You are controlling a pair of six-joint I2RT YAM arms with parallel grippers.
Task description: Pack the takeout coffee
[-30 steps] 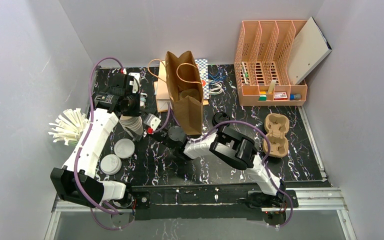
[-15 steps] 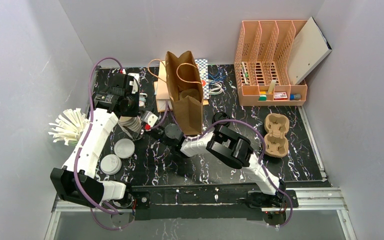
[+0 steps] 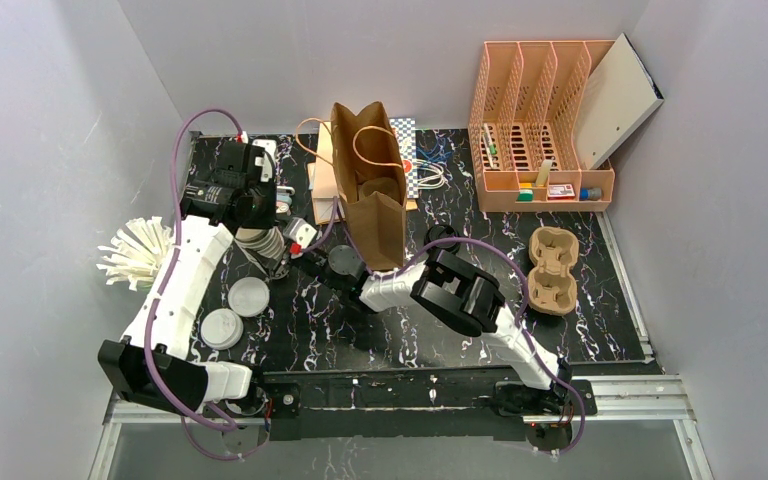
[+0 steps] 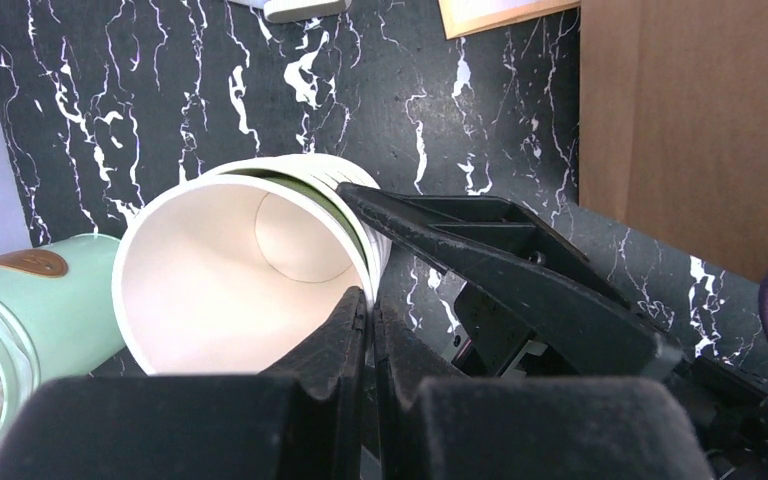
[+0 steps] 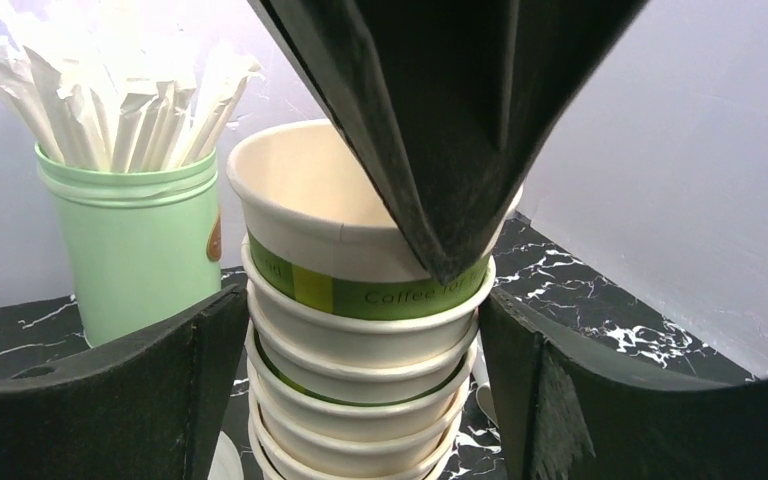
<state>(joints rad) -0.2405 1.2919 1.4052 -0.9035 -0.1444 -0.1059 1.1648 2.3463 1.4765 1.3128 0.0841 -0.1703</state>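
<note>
- L arm (image 3: 185, 285): stretched fwd along table (image 3: 300, 335) left side, wrist tipped down over cup stack (image 3: 263, 247); L tool (image 4: 368, 300) pinched together on top cup (image 5: 340, 215) rim.
- Loose lids (image 3: 249, 296): flat on table, just right of L forearm, near stack.
- R arm (image 3: 460, 295): elbow folded, reaching left; R tool (image 5: 355, 340) apart, fingers flanking stack.

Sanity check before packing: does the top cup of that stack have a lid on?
No, the top cup of the stack is open, its bare inside showing.
</note>
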